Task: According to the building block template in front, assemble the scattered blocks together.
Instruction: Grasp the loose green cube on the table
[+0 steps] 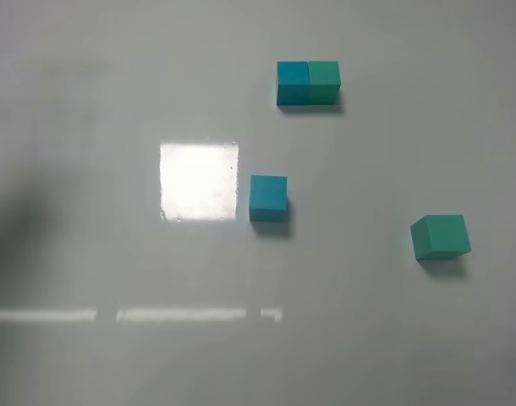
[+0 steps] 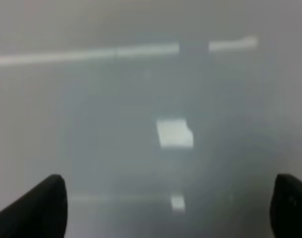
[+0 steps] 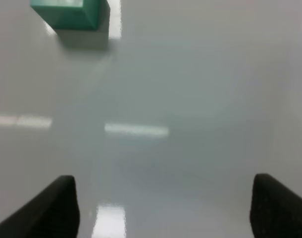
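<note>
The building block template (image 1: pixel 308 83), a blue-teal cube joined to a sea-green one, lies at the far middle of the white table (image 1: pixel 114 355). Of the scattered blocks, the blue-teal cube (image 1: pixel 268 198) sits near the centre and the sea-green cube (image 1: pixel 441 236) lies apart at the right, slightly turned. Neither arm shows in the exterior high view. The left gripper (image 2: pixel 166 208) is open over bare table, with no block in its view. In the right wrist view the right gripper (image 3: pixel 163 206) is open with nothing between its fingers. The sea-green cube (image 3: pixel 67 12) lies well ahead of it, off to one side.
A bright square glare patch (image 1: pixel 199 180) lies just left of the blue-teal cube. A thin strip of reflected light (image 1: pixel 156 315) crosses the near part of the table. A dim shadow (image 1: pixel 17 224) falls on the left edge.
</note>
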You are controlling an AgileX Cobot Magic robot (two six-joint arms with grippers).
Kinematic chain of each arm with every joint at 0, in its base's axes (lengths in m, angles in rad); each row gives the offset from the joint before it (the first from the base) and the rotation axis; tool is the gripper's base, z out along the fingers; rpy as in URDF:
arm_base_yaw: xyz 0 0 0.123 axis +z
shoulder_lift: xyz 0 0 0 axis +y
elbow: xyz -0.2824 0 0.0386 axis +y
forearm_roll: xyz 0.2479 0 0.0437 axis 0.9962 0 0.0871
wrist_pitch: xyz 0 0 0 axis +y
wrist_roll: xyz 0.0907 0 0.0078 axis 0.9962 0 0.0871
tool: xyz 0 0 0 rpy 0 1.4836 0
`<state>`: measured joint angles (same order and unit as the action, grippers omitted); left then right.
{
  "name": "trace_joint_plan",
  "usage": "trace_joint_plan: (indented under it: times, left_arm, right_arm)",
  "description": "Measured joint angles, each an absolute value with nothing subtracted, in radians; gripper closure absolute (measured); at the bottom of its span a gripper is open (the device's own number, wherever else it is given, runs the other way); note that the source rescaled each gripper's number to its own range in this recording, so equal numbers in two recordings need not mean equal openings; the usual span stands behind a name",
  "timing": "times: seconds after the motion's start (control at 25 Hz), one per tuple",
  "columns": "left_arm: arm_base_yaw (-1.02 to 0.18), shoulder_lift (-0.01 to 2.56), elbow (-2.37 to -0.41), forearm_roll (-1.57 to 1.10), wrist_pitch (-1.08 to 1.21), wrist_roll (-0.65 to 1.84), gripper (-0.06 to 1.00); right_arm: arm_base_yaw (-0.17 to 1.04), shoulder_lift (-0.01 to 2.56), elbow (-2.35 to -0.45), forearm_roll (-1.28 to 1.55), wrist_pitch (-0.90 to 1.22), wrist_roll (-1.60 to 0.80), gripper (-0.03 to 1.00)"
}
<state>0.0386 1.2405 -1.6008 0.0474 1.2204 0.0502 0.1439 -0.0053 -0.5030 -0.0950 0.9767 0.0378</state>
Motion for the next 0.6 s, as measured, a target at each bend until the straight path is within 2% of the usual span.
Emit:
trace_joint_plan:
  times: [0.12, 0.24, 0.4, 0.6]
  left_arm:
    - [0.182, 1.109, -1.414, 0.008, 1.22, 0.11, 0.08]
    - [0.248, 0.924, -1.214, -0.029, 1.22, 0.121, 0.14]
    - [0.271, 0.65, -0.97, -0.083, 1.214, 0.09, 0.19]
    - [0.271, 0.366, -0.749, -0.087, 1.191, 0.038, 0.2]
  right_arm:
    - [0.144, -0.005, -0.503, -0.095, 0.977, 0.038, 0.3]
    - [0.144, -0.005, -0.503, -0.095, 0.977, 0.038, 0.3]
    - [0.144, -0.005, -0.503, -0.095, 0.977, 0.038, 0.3]
    - [0.144, -0.005, -0.503, -0.095, 0.977, 0.038, 0.3]
